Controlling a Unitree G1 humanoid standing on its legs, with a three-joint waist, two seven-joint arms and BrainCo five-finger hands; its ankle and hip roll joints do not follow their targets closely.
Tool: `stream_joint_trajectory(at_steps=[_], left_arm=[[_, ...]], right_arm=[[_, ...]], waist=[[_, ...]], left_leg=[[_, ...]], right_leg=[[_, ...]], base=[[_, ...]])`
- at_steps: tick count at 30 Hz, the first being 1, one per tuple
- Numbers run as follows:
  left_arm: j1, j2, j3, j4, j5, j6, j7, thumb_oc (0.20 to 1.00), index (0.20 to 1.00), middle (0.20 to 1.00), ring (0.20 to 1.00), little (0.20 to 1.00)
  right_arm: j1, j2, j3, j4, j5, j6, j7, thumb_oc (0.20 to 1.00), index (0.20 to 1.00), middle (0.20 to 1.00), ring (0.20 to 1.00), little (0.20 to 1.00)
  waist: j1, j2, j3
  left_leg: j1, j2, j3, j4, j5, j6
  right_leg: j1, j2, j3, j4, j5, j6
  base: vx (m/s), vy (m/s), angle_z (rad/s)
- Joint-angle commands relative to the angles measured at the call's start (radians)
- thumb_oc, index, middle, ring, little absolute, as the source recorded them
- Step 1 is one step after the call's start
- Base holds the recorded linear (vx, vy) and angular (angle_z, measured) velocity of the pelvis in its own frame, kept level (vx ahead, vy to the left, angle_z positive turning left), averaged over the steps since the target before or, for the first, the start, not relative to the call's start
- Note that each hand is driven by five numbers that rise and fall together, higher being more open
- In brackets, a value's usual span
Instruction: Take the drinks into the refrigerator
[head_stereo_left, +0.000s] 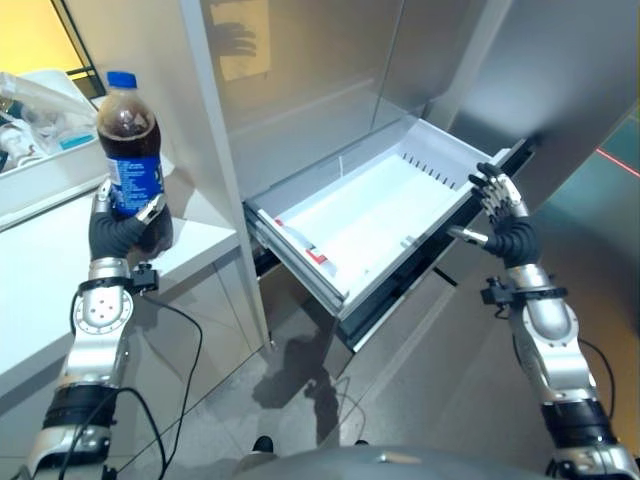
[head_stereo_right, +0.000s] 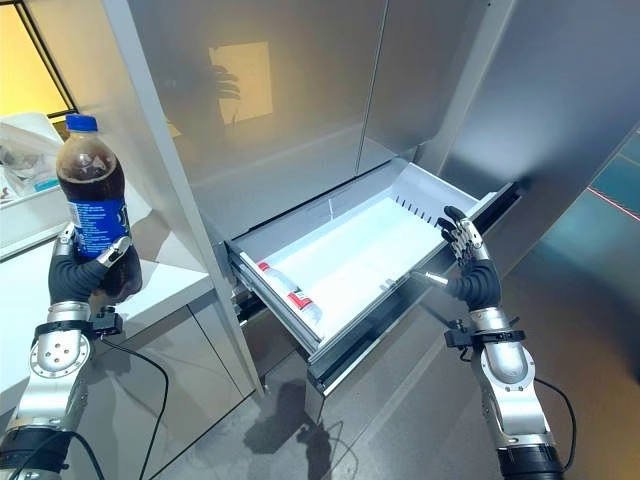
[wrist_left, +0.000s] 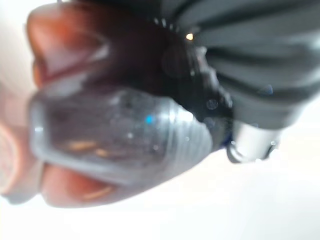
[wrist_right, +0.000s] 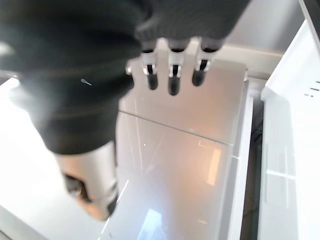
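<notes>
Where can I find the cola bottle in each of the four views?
Left eye view: cola bottle upper left, upright in the left hand.
Right eye view: far left, upright.
Left wrist view: its dark base up close.
Right wrist view: not in it.
Shared landmark: the open refrigerator drawer, seen in both eye views.

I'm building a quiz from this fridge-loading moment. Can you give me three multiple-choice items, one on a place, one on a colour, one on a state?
1. Where is the cola bottle?
A. In the left hand, above the counter
B. Lying in the drawer
C. On the floor

2. What colour is the bottle's cap?
A. Red
B. Blue
C. White

3. How is the refrigerator drawer?
A. Shut
B. Taken out
C. Pulled open

Answers:
1 A: the left hand is curled round its lower part, over the white counter.
2 B: the cap is blue.
3 C: its white inside is exposed, with the right hand open beside its front.
</notes>
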Motion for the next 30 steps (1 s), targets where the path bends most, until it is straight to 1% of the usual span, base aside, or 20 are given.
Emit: stream_joint_trajectory(at_steps=[1, 3, 6, 10, 14, 16, 18, 19, 20, 23, 25, 26, 27, 28, 29, 30], left_arm=[[-0.112, -0.003, 0.023, -0.004, -0.06, -0.073, -0.006, 0.2, 0.2, 0.2, 0.2, 0.2], [-0.11, -0.009, 0.027, -0.027, -0.063, -0.077, -0.004, 0.2, 0.2, 0.2, 0.2, 0.2], [-0.074, -0.039, 0.05, -0.114, -0.098, -0.086, -0.039, 0.2, 0.2, 0.2, 0.2, 0.2], [-0.015, -0.076, 0.084, -0.28, -0.16, -0.104, -0.117, 0.2, 0.2, 0.2, 0.2, 0.2], [0.022, -0.11, 0.082, -0.435, -0.253, -0.114, -0.208, 0.2, 0.2, 0.2, 0.2, 0.2], [0.027, -0.115, 0.068, -0.49, -0.297, -0.112, -0.249, 0.2, 0.2, 0.2, 0.2, 0.2], [0.028, -0.109, 0.047, -0.529, -0.339, -0.104, -0.291, 0.2, 0.2, 0.2, 0.2, 0.2], [0.026, -0.089, 0.02, -0.555, -0.359, -0.104, -0.317, 0.2, 0.2, 0.2, 0.2, 0.2], [0.026, -0.09, 0.021, -0.556, -0.36, -0.104, -0.319, 0.2, 0.2, 0.2, 0.2, 0.2], [0.032, -0.041, -0.023, -0.586, -0.389, -0.095, -0.366, 0.2, 0.2, 0.2, 0.2, 0.2], [0.032, -0.008, -0.062, -0.599, -0.399, -0.086, -0.393, 0.2, 0.2, 0.2, 0.2, 0.2], [0.041, 0.03, -0.101, -0.613, -0.414, -0.071, -0.435, 0.2, 0.2, 0.2, 0.2, 0.2], [0.041, 0.031, -0.1, -0.612, -0.415, -0.072, -0.436, 0.2, 0.2, 0.2, 0.2, 0.2], [0.042, 0.052, -0.123, -0.615, -0.413, -0.066, -0.449, 0.2, 0.2, 0.2, 0.2, 0.2], [0.044, 0.066, -0.139, -0.611, -0.416, -0.063, -0.458, 0.2, 0.2, 0.2, 0.2, 0.2], [0.041, 0.093, -0.166, -0.605, -0.424, -0.058, -0.48, 0.2, 0.2, 0.2, 0.2, 0.2]], right_arm=[[-0.022, -0.046, -0.029, -0.054, 0.038, -0.033, 0.003, 1.0, 1.0, 1.0, 1.0, 1.0], [-0.021, -0.049, -0.03, -0.053, 0.034, -0.032, 0.002, 1.0, 1.0, 1.0, 1.0, 1.0], [-0.016, -0.058, -0.05, -0.058, 0.023, -0.031, 0.003, 1.0, 1.0, 1.0, 1.0, 1.0], [-0.008, -0.084, -0.074, -0.044, 0.043, -0.029, 0.026, 1.0, 1.0, 1.0, 1.0, 1.0], [-0.004, -0.1, -0.087, -0.023, 0.08, -0.031, 0.042, 1.0, 1.0, 1.0, 1.0, 1.0], [-0.008, -0.122, -0.083, -0.021, 0.096, -0.026, 0.062, 1.0, 1.0, 1.0, 1.0, 1.0], [-0.013, -0.149, -0.073, -0.02, 0.167, -0.019, 0.101, 1.0, 1.0, 1.0, 1.0, 1.0], [-0.025, -0.187, -0.047, -0.027, 0.261, -0.005, 0.151, 1.0, 1.0, 1.0, 1.0, 1.0], [-0.026, -0.189, -0.048, -0.024, 0.265, -0.005, 0.154, 1.0, 1.0, 1.0, 1.0, 1.0], [-0.043, -0.239, 0.003, -0.034, 0.432, 0.029, 0.236, 1.0, 1.0, 1.0, 1.0, 1.0], [-0.057, -0.281, 0.047, -0.062, 0.553, 0.062, 0.303, 1.0, 1.0, 1.0, 1.0, 1.0], [-0.069, -0.299, 0.095, -0.083, 0.684, 0.106, 0.37, 1.0, 1.0, 1.0, 1.0, 1.0], [-0.07, -0.299, 0.096, -0.081, 0.687, 0.106, 0.373, 1.0, 1.0, 1.0, 1.0, 1.0], [-0.077, -0.311, 0.129, -0.105, 0.746, 0.132, 0.418, 1.0, 1.0, 1.0, 1.0, 1.0], [-0.081, -0.319, 0.142, -0.115, 0.756, 0.136, 0.428, 1.0, 1.0, 1.0, 1.0, 1.0], [-0.098, -0.324, 0.179, -0.107, 0.794, 0.161, 0.442, 1.0, 1.0, 1.0, 1.0, 1.0]], waist=[[-0.02, 0.022, -0.022], [-0.019, 0.023, -0.021], [-0.015, 0.022, -0.021], [-0.004, 0.016, -0.019], [0.004, 0.011, -0.02], [0.008, 0.008, -0.02], [0.011, 0.004, -0.021], [0.013, -0.002, -0.022], [0.013, -0.001, -0.021], [0.017, -0.008, -0.021], [0.018, -0.011, -0.022], [0.019, -0.012, -0.023], [0.019, -0.013, -0.023], [0.019, -0.013, -0.024], [0.019, -0.012, -0.026], [0.02, -0.012, -0.026]], left_leg=[[-0.003, -0.062, -0.054, -0.002, -0.048, 0.08], [-0.004, -0.063, -0.055, -0.002, -0.047, 0.08], [-0.008, -0.065, -0.055, -0.002, -0.047, 0.08], [-0.01, -0.068, -0.059, -0.002, -0.047, 0.083], [-0.012, -0.072, -0.059, -0.002, -0.047, 0.085], [-0.012, -0.073, -0.059, -0.002, -0.047, 0.085], [-0.012, -0.074, -0.06, -0.002, -0.047, 0.085], [-0.011, -0.073, -0.057, -0.002, -0.045, 0.084], [-0.011, -0.073, -0.057, -0.002, -0.046, 0.084], [-0.01, -0.072, -0.052, -0.002, -0.045, 0.083], [-0.009, -0.071, -0.05, -0.002, -0.043, 0.082], [-0.008, -0.07, -0.047, -0.002, -0.043, 0.081], [-0.007, -0.07, -0.047, -0.002, -0.044, 0.081], [-0.006, -0.07, -0.046, -0.002, -0.043, 0.081], [-0.005, -0.07, -0.043, -0.002, -0.043, 0.08], [-0.005, -0.07, -0.042, -0.002, -0.042, 0.079]], right_leg=[[0.001, -0.002, -0.028, 0.127, -0.107, 0.001], [0.0, -0.003, -0.028, 0.127, -0.106, 0.001], [-0.001, -0.005, -0.03, 0.123, -0.103, 0.002], [0.003, -0.006, -0.032, 0.116, -0.099, 0.001], [0.007, -0.008, -0.033, 0.107, -0.094, 0.002], [0.009, -0.008, -0.033, 0.103, -0.093, 0.002], [0.011, -0.008, -0.033, 0.102, -0.092, 0.001], [0.011, -0.007, -0.033, 0.101, -0.09, 0.001], [0.011, -0.007, -0.032, 0.101, -0.09, 0.001], [0.011, -0.005, -0.028, 0.1, -0.087, 0.001], [0.011, -0.005, -0.025, 0.099, -0.085, 0.0], [0.012, -0.004, -0.021, 0.096, -0.083, 0.001], [0.012, -0.004, -0.021, 0.095, -0.083, 0.001], [0.013, -0.003, -0.02, 0.094, -0.082, 0.0], [0.014, -0.003, -0.019, 0.094, -0.082, 0.0], [0.015, -0.002, -0.017, 0.092, -0.08, 0.0]], base=[[0.0, 0.0, 0.0], [0.0, 0.0, 0.0], [0.0, 0.0, 0.0], [0.0, 0.0, 0.0], [0.0, 0.0, 0.0], [0.0, 0.0, 0.0], [0.0, 0.0, 0.0], [0.0, 0.0, 0.0], [0.0, 0.0, 0.0], [0.0, 0.0, 0.0], [-0.02, -0.007, 0.0], [0.0, 0.0, 0.0], [0.0, 0.0, 0.0], [0.0, 0.0, 0.0], [0.0, 0.0, 0.0], [0.0, 0.0, 0.0]])
